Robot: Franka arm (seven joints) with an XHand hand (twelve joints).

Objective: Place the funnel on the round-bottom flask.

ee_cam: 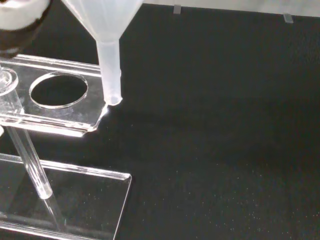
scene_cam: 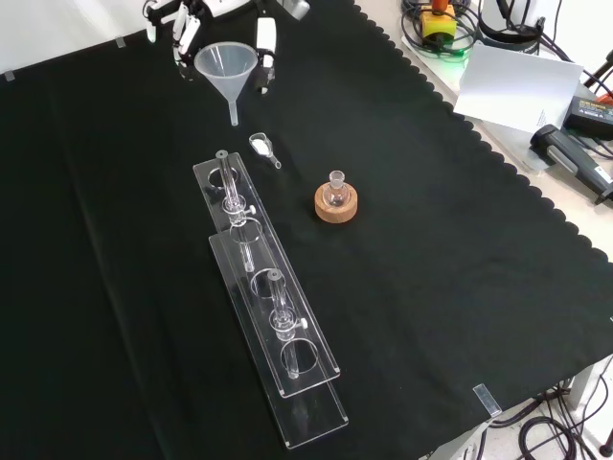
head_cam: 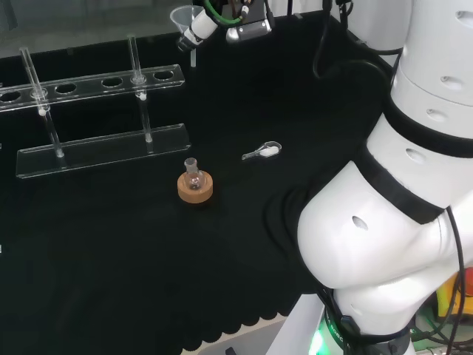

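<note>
The robot hand (scene_cam: 192, 24) pinches the clear funnel (scene_cam: 228, 69) by its wide top and holds it up in the air, spout down. In the front view, the little round-bottom flask (scene_cam: 336, 190) sits on a cork ring (scene_cam: 336, 206) well apart, beside the clear tube rack (scene_cam: 268, 297) on the black worktop (scene_cam: 460, 287).

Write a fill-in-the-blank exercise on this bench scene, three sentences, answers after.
1. The hand holds the clear ____ above the cloth.
2. The round-bottom flask sits on a ____ ring.
3. In the front view, the small scoop lies between the funnel and the clear ____.
Missing words: funnel; cork; rack
</note>
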